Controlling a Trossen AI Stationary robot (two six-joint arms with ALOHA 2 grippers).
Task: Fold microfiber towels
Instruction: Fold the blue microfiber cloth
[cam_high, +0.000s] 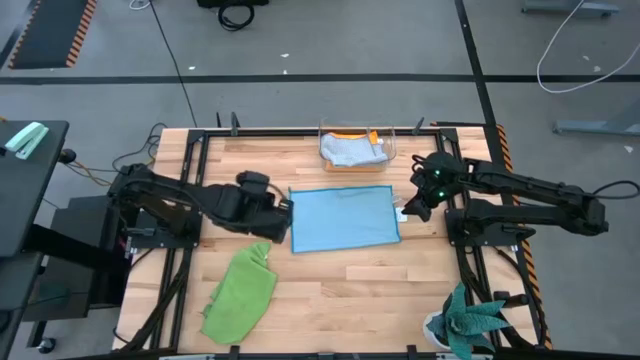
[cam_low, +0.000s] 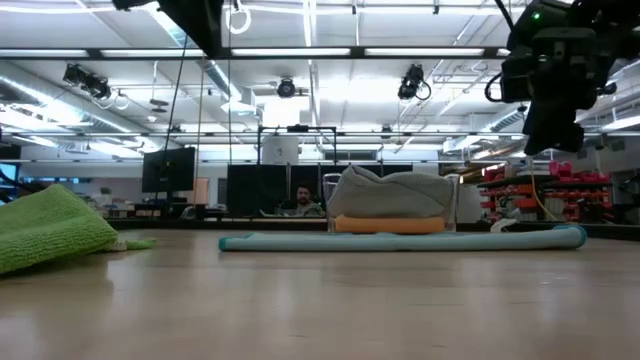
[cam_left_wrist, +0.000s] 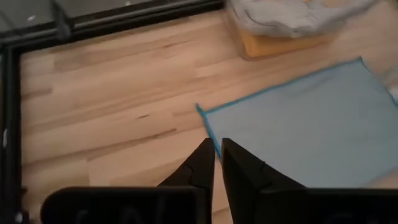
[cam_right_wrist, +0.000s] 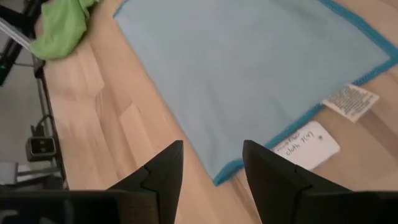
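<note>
A light blue towel lies spread flat on the middle of the table, one corner just ahead of my left gripper. A lime green towel lies crumpled at the near left. A grey towel rests on an orange one inside a clear box at the far middle. My left gripper hovers above the blue towel's left edge, its fingers shut with nothing between them. My right gripper hangs open above the towel's right edge, clear of the cloth.
Two white paper tags lie on the wood beside the blue towel's right edge. A crumpled teal towel sits in a white container at the near right corner. Black frame rails run along both sides of the table. Bare wood lies between the blue towel and the near edge.
</note>
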